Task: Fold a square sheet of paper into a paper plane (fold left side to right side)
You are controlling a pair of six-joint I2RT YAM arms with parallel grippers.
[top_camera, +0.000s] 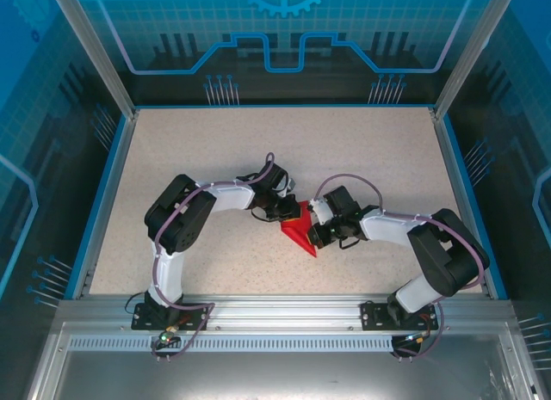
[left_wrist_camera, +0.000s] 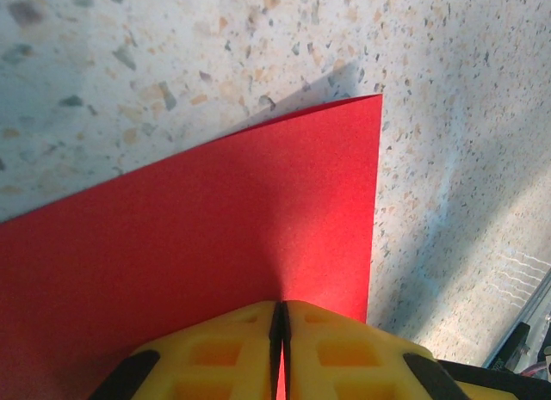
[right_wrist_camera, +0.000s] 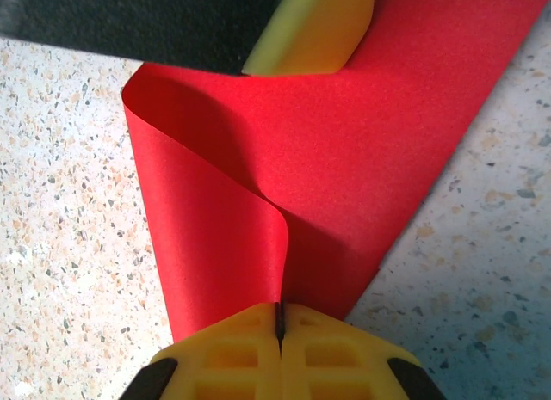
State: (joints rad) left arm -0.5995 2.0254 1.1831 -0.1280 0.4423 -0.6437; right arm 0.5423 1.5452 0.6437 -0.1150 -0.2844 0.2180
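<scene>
The square sheet of paper [top_camera: 300,235] is bright red and lies mid-table between the two arms, looking like a pointed wedge from above. My left gripper [top_camera: 289,214] is at its upper left edge; the left wrist view has the yellow fingers [left_wrist_camera: 344,348] pressed together with the red sheet [left_wrist_camera: 215,219] pinched in the slit of the left gripper [left_wrist_camera: 281,307]. My right gripper [right_wrist_camera: 280,310] is shut on a raised, curled ply of the sheet [right_wrist_camera: 344,159], which bends over itself. A yellow finger of the left gripper [right_wrist_camera: 314,30] rests on the sheet's far end. No paper plane shape shows.
The speckled beige tabletop [top_camera: 258,150] is framed by blue walls [top_camera: 99,202] and a metal rail [top_camera: 275,307] at the near edge. Both arm bases are bolted there. Open tabletop lies all around the paper.
</scene>
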